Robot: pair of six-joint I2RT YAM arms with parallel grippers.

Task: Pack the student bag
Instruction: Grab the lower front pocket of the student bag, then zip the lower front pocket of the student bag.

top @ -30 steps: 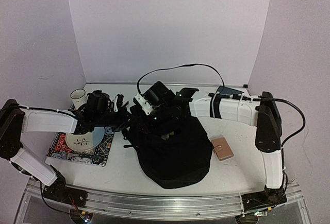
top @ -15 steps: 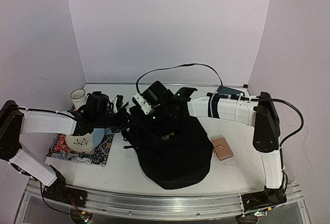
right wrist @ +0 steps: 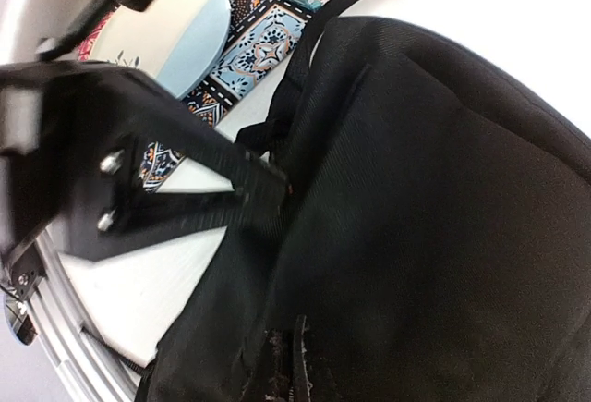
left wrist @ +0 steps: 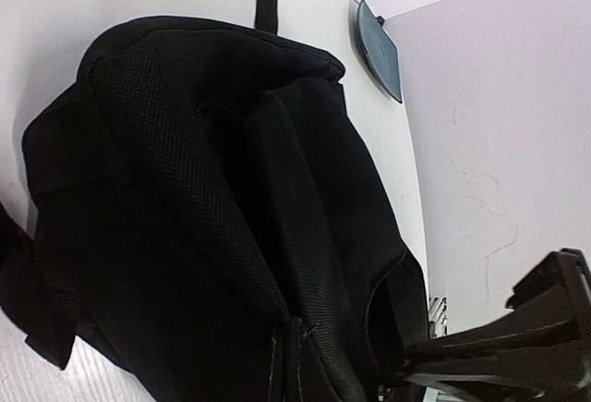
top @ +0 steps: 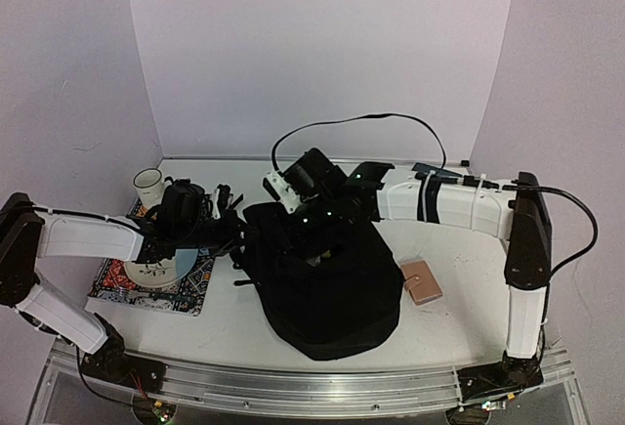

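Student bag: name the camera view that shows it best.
Top external: the student bag shows almost whole, with its outline clear. The left wrist view is filled with close black fabric, cropped at the edges; the right wrist view shows just one side, also cropped.

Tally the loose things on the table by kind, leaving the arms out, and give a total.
Black backpack: 1
White cup: 1
Plate: 1
Patterned mat: 1
Tan wallet: 1
Dark tray: 1
Total: 6
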